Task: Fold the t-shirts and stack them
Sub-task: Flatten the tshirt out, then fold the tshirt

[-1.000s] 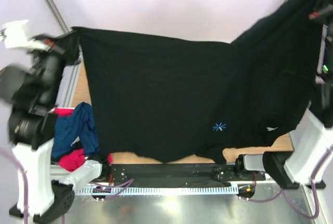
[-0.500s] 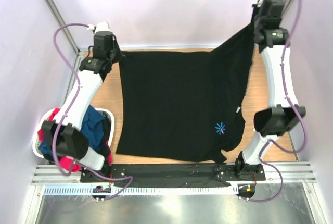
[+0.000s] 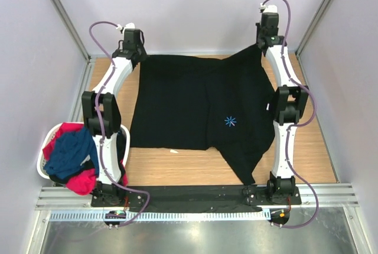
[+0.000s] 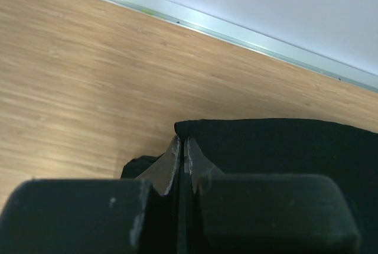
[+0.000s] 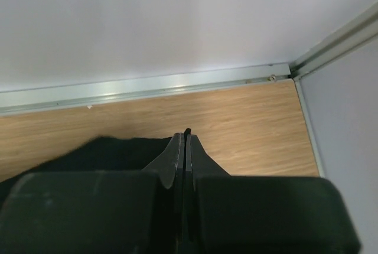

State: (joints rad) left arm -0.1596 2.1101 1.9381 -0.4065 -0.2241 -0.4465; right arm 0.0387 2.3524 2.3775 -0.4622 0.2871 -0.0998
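Wood tabletop [image 3: 177,168] inside white walls, seen from above. Black t-shirt [image 3: 189,106] lies spread across the upper middle of the frame, mostly flat, with its light-blue starburst mark [image 3: 230,121] facing up right of center. One flap trails down toward the lower right.

Both arms are stretched far out from their bases at the bottom edge, elbows bent at mid-frame and wrists at the top. Left gripper [image 3: 136,58] sits at the shirt's upper-left corner. In the left wrist view its jaws are pressed together, pinching the black cloth well above the wood. Right gripper [image 3: 263,46] is at the shirt's upper-right corner. Its jaws are pressed together with a thin edge of black cloth between them, and that corner is held up high.

White laundry basket [image 3: 42,158] at lower left holds the navy t-shirt [image 3: 71,150] on top of the red-pink t-shirt [image 3: 82,180].
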